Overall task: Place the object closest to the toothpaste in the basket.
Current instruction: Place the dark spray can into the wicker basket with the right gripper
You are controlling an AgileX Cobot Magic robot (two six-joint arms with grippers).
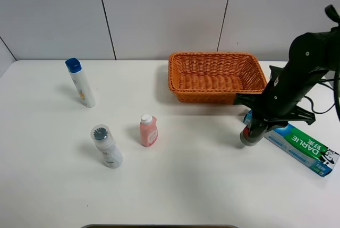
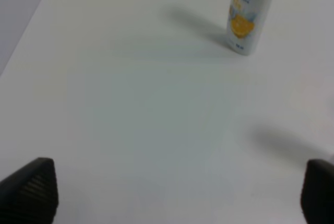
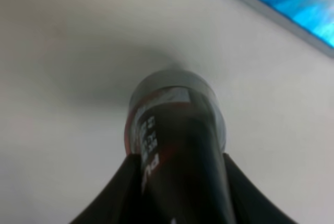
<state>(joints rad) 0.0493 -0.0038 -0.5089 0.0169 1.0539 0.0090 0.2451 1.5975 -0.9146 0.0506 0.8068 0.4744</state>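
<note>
Right pincer (image 1: pixel 259 125) clamped the dark bottle (image 3: pixel 172 114), frame right; you likely needed to clear the basket (image 1: pixel 207 95) wall before releasing.

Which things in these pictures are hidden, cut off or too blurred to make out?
Dark bottle: label blurred in the right wrist view; in the exterior high view the right gripper covers most of it.
Toothpaste box: one end hidden behind that gripper; the right wrist view cuts it at the edge.
Left gripper: only fingertips show, at the left wrist view's edge.
White bottle: cap cut off in the left wrist view.
</note>
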